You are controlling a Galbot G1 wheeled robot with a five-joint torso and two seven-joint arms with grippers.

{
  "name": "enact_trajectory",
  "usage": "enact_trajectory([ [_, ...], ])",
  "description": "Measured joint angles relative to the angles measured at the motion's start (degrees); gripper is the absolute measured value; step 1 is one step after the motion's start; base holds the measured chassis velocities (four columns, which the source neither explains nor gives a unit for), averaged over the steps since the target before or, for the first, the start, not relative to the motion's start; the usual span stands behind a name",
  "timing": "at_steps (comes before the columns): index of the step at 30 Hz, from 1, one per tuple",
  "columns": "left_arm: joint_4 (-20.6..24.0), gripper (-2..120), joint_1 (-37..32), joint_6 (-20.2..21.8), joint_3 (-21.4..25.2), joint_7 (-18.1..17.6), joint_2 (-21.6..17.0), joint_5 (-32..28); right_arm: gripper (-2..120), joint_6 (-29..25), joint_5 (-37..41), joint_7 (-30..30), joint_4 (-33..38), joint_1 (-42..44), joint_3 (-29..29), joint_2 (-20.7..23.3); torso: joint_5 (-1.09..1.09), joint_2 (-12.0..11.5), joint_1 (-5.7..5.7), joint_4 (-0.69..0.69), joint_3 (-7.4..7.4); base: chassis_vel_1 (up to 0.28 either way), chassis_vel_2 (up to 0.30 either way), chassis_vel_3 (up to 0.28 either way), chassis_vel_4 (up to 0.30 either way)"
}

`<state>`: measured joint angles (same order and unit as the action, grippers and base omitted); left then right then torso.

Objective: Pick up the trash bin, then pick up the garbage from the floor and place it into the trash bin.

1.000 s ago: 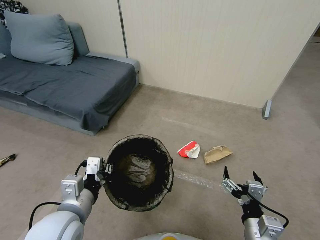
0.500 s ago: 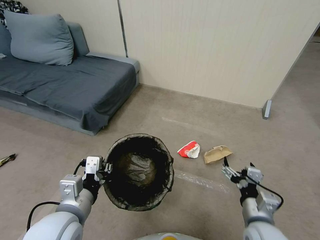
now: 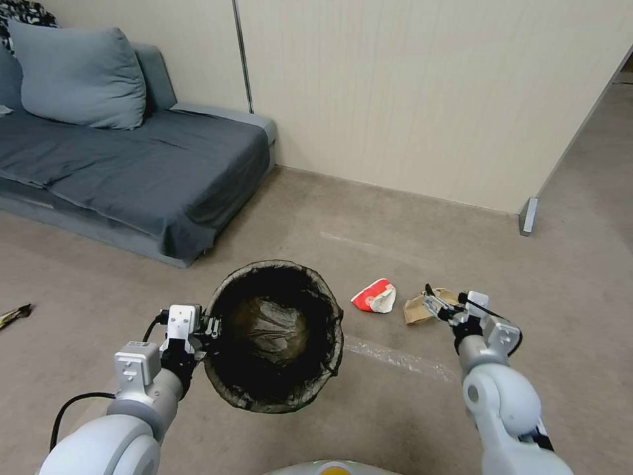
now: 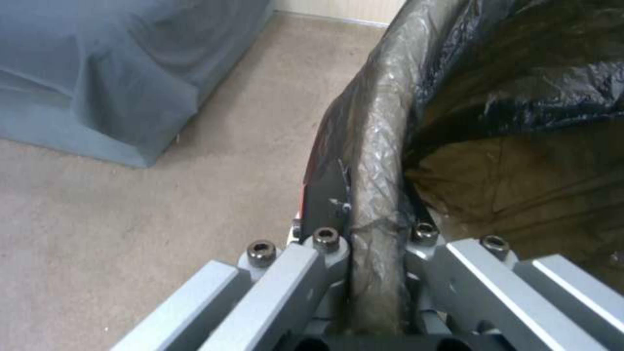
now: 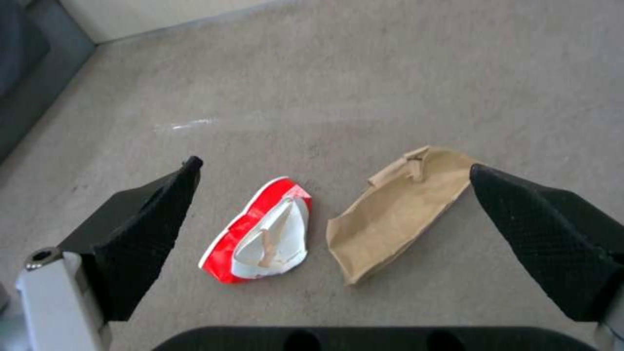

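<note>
My left gripper (image 3: 210,328) is shut on the near-left rim of the trash bin (image 3: 283,265) and holds it off the floor. The bin is round and lined with a dark bag. In the left wrist view the left gripper (image 4: 374,229) pinches the bag-covered rim (image 4: 377,146). Two pieces of garbage lie on the carpet right of the bin: a crumpled red-and-white carton (image 3: 374,296) and a brown paper bag (image 3: 417,309). My right gripper (image 3: 445,300) hangs open above the bag. From the right wrist, the gripper (image 5: 335,168) frames the carton (image 5: 260,234) and bag (image 5: 397,204).
A grey sofa (image 3: 132,165) with a pillow (image 3: 76,72) stands at the back left, against a beige wall (image 3: 428,99). A metal partition foot (image 3: 527,216) sits at the back right. A small dark item (image 3: 13,315) lies at the far left. Tape (image 3: 395,357) marks the floor.
My right arm has reached forward and to the left, bringing the open gripper from near the body to over the brown paper bag. The left gripper and bin have barely shifted.
</note>
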<state>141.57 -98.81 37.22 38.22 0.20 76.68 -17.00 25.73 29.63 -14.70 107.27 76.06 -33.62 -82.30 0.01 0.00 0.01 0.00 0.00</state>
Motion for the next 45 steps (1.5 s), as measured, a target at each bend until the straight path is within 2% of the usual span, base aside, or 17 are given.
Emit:
enact_trajectory([
  [23,-0.15,1,0.8,0.12,0.06,0.51,-0.73,-0.77,100,0.97,2.85,-1.51,-1.93,-0.94,0.74,-0.45,-0.01,0.0,-0.01,0.0,0.0,0.0,0.0,0.0,0.0],
  [35,0.94,1,0.47,0.34,0.14,0.69,-0.9,-1.06,100,3.23,10.14,-6.12,-9.58,-9.04,2.27,0.12,-0.02,0.0,-0.01,0.0,0.0,0.0,0.0,0.0,0.0],
  [40,1.12,1,0.49,0.35,0.26,0.84,-1.21,-1.06,100,3.27,11.58,-8.62,-16.45,-14.3,3.63,0.1,0.0,0.0,-0.01,0.0,0.0,0.0,0.0,0.0,0.0],
  [45,1.12,1,0.65,0.35,0.26,0.97,-1.45,-1.07,100,3.79,14.58,-11.28,-19.97,-17.11,4.08,0.0,-0.01,0.0,0.0,-0.01,0.0,0.0,0.0,0.0,0.0],
])
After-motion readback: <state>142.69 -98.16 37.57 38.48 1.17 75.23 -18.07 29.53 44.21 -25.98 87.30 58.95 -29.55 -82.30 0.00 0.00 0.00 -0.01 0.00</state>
